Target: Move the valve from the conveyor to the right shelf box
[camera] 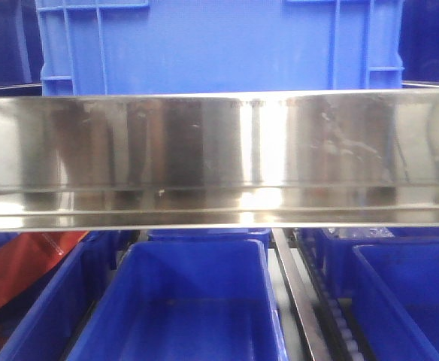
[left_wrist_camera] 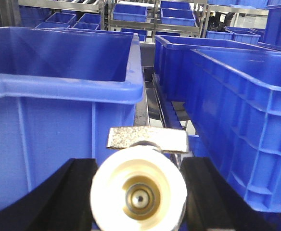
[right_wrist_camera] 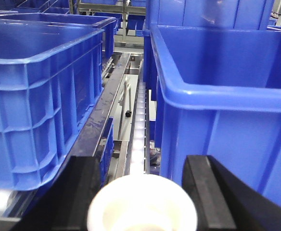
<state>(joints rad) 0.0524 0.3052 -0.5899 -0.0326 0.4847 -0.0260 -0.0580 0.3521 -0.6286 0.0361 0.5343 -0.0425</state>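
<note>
In the left wrist view, a valve [left_wrist_camera: 138,187] with a white round end, brass bore and grey metal handle [left_wrist_camera: 147,139] sits between the black fingers [left_wrist_camera: 73,192]. My left gripper [left_wrist_camera: 139,166] is shut on it, in front of the gap between two blue shelf boxes [left_wrist_camera: 58,96]. In the right wrist view, the white round end of another valve [right_wrist_camera: 141,202] fills the space between the black fingers [right_wrist_camera: 203,192]. My right gripper [right_wrist_camera: 141,163] is shut on it, low beside a big blue box [right_wrist_camera: 217,96] on the right. The conveyor is out of view.
The front view shows a shiny steel shelf rail [camera: 219,158] across the middle. A blue crate [camera: 219,45] stands above it and open blue boxes [camera: 182,301] stand below. White roller tracks [right_wrist_camera: 139,125] and metal rails run between the boxes. A red object [camera: 16,271] lies low left.
</note>
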